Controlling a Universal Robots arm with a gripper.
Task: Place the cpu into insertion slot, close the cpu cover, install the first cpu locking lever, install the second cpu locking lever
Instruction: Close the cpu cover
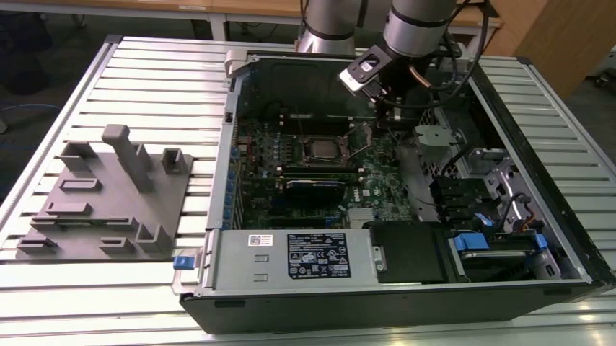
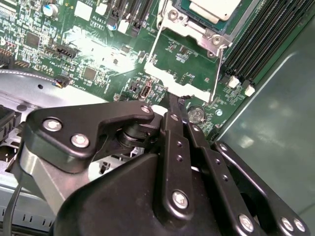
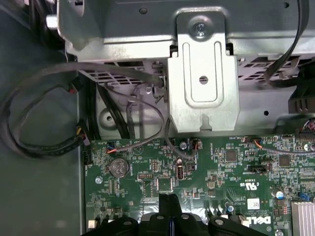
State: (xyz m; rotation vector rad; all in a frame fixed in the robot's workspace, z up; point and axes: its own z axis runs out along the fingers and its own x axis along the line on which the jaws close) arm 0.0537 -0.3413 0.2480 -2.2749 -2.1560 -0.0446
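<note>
The cpu (image 1: 322,148) lies flat in the insertion slot (image 1: 324,161) in the middle of the green motherboard. Its silvery top (image 2: 216,7) also shows in the second wrist view. The cpu cover (image 2: 189,27) looks to be open, swung away from it. Two thin wire locking levers (image 2: 218,69) run out from the socket, unlatched. My gripper (image 1: 383,115) hangs over the board on the exterior view's right of the socket. Its fingers (image 2: 173,123) are pressed together, and their tip is beside the free edge of the cpu cover. I cannot tell whether they touch it.
The open computer case (image 1: 231,144) lies on a slatted metal table (image 1: 144,86). A metal bracket (image 3: 203,83) and loose cables (image 3: 44,142) are close to the arm. Memory slots (image 2: 266,39) flank the socket. A grey fixture block (image 1: 106,194) sits at the exterior view's left.
</note>
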